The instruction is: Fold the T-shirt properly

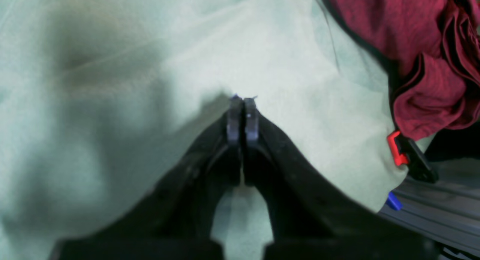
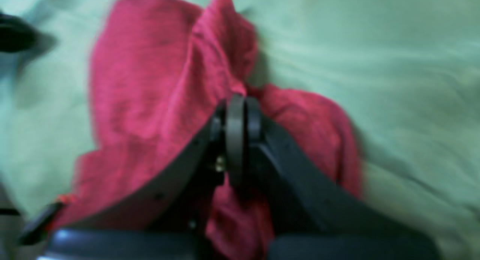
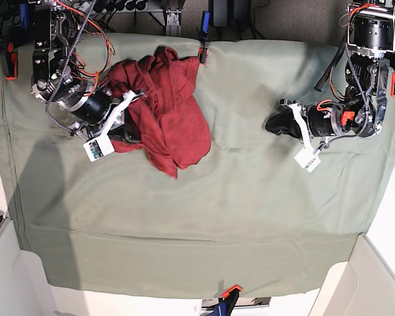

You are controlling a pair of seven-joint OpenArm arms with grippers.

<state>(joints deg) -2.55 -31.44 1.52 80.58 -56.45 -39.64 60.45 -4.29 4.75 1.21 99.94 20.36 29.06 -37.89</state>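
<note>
On sage-green table cloth (image 3: 250, 197): crumpled T-shirt (image 3: 178, 112)

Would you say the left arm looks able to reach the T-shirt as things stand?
Probably yes: the left pincer, shut and empty, hovers apart from the T-shirt, with only bare green cloth between them.

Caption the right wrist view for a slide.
Right gripper shut amid the crumpled red T-shirt on the green table cloth.

Both arms black with exposed silver motor housings. Left arm (image 3: 355, 79) has orange accents and black cabling; right arm (image 3: 66, 72) trails red and orange wires. White tag (image 3: 307, 159) hangs off each wrist. Each end effector (image 1: 243, 102) has two curved black fingers (image 2: 235, 140) with flat dark pads.
</note>
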